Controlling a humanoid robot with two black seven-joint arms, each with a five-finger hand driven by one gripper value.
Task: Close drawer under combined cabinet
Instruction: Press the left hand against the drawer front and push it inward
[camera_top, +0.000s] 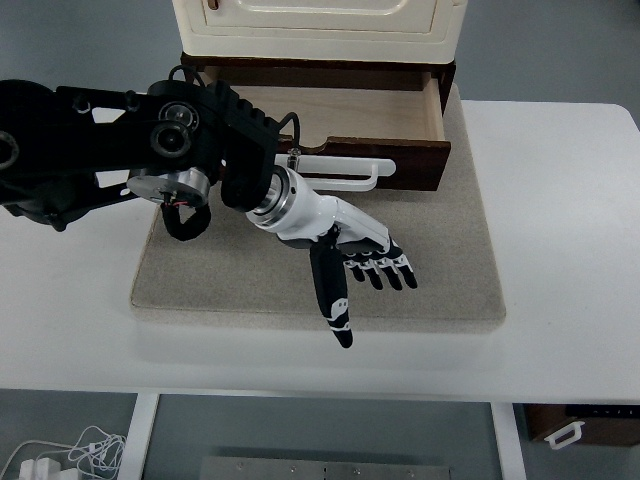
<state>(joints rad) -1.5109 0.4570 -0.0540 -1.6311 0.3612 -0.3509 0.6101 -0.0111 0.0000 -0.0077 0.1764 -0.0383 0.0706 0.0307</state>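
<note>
A cream cabinet (320, 25) stands at the top of the top view on a grey mat (450, 260). Beneath it a dark brown wooden drawer (340, 110) is pulled out, its pale inside showing. A white bar handle (345, 172) runs along the drawer's front panel (420, 165). My left arm (110, 150) reaches in from the left edge. Its hand (355, 265) hovers over the mat just in front of the drawer front, fingers stretched out and spread, thumb pointing toward me. It holds nothing and is apart from the handle.
The mat lies on a white table (560, 200) whose near edge runs across the lower part of the view. A white cable (70, 455) lies on the floor at bottom left, and a brown box (580, 425) sits at bottom right.
</note>
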